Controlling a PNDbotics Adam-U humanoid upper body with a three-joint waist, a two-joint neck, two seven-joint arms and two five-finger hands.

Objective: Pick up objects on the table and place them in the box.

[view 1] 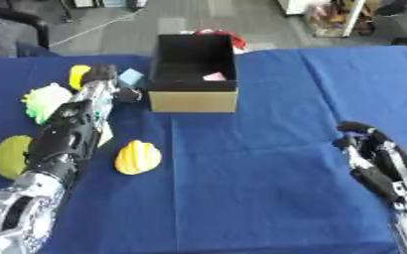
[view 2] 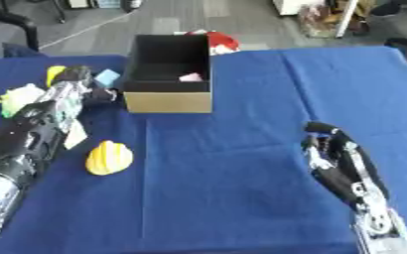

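Reaching across the blue tablecloth, the left arm ends in the left hand just left of the open cardboard box; whether its fingers are curled or straight cannot be told. A light-blue piece lies beside that hand. A pink item sits inside the box. A yellow toy rests beside the forearm; a pale green toy and another yellow object lie farther left. The right hand rests at lower right, fingers relaxed and empty.
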